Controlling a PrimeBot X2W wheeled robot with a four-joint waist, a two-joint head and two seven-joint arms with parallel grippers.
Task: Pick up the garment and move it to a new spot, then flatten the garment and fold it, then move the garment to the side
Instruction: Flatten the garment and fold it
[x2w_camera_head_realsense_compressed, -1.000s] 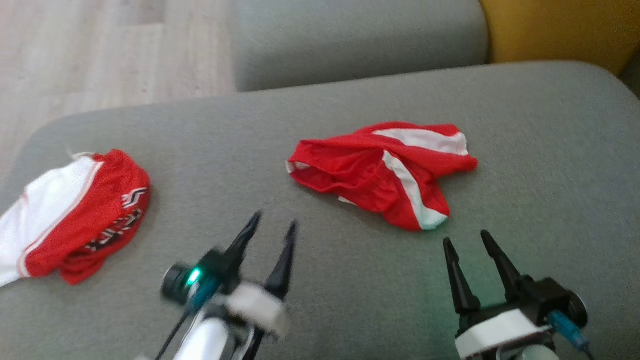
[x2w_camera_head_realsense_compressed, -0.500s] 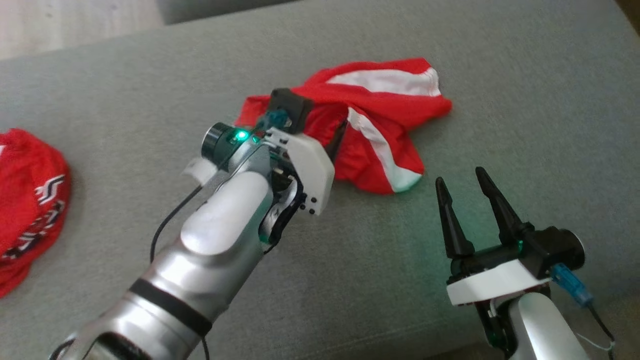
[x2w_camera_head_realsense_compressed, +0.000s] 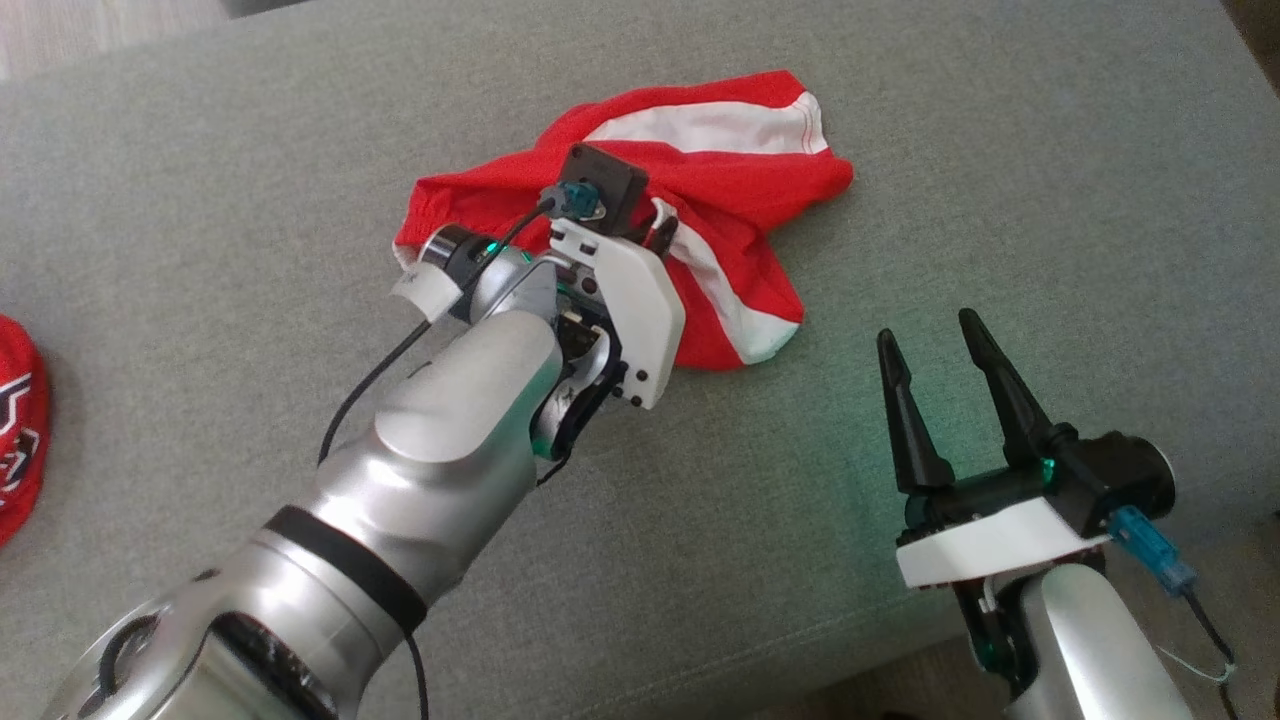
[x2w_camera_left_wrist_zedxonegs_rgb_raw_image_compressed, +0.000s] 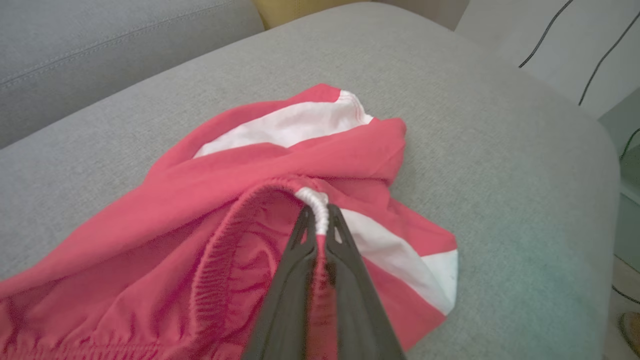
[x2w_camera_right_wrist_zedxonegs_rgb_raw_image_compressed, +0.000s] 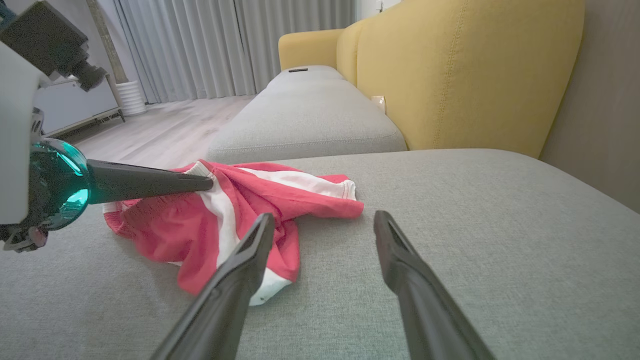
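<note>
A broad grey cushion (x2w_camera_head_realsense_compressed: 1000, 150) carries everything. Its cover is a fine, matte weave with rounded edges and a stitched seam along the near edge. Beyond its far edge the right wrist view shows a second grey cushion (x2w_camera_right_wrist_zedxonegs_rgb_raw_image_compressed: 305, 120) of the same cloth, and a mustard-yellow backrest (x2w_camera_right_wrist_zedxonegs_rgb_raw_image_compressed: 450, 75), smooth, with one stitched line. The left arm (x2w_camera_head_realsense_compressed: 450, 430) reaches diagonally across the cushion. It has a glossy silver shell with a black band and ends in a flat white plastic bracket (x2w_camera_head_realsense_compressed: 640, 310). The garment (x2w_camera_head_realsense_compressed: 760, 190) is a pair of thin, soft red shorts with white side stripes and a gathered elastic waistband. It lies crumpled in loose folds about midway along the cushion, nearer the far edge than the near one, with one stitched white hem turned toward the far edge. A second red cloth (x2w_camera_head_realsense_compressed: 15, 420), printed in black and white, lies at the cushion's left edge, well apart. The right fingers (x2w_camera_head_realsense_compressed: 905, 420) are two long, tapering, matte black spikes standing spread apart with nothing between them. They are close to the near edge, near the garment's white hem corner but not touching it. The left fingers (x2w_camera_left_wrist_zedxonegs_rgb_raw_image_compressed: 295, 270) are clenched together on the ribbed white part of the waistband (x2w_camera_left_wrist_zedxonegs_rgb_raw_image_compressed: 317, 207), which bunches into a small raised loop at their tips.
</note>
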